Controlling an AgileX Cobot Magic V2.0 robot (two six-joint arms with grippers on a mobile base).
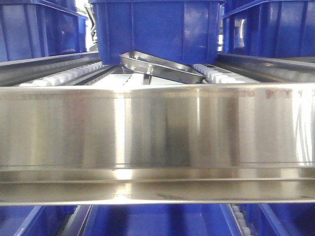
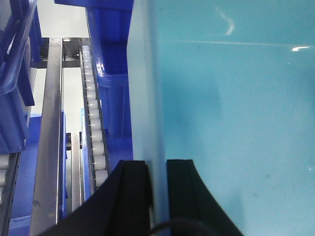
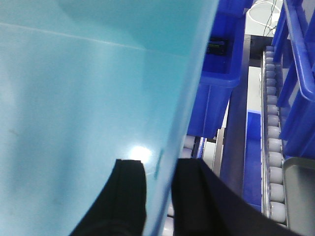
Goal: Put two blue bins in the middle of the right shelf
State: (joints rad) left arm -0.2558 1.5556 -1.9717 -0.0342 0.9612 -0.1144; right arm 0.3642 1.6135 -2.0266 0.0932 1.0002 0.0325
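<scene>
Tilted steel tray (image 1: 160, 68), left end raised, between white roller tracks (image 1: 64, 76); broad polished steel panel (image 1: 157, 132) across front; grey metal rail (image 2: 49, 132) alongside rollers

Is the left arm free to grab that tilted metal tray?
Probably not: the left gripper pinches the pale blue bin, so reaching the metal tray means letting go first.

We're seeing bright light — glare bands on the steel rail (image 1: 123, 174), close bin wall (image 3: 74, 98) washed-out and soft.
</scene>
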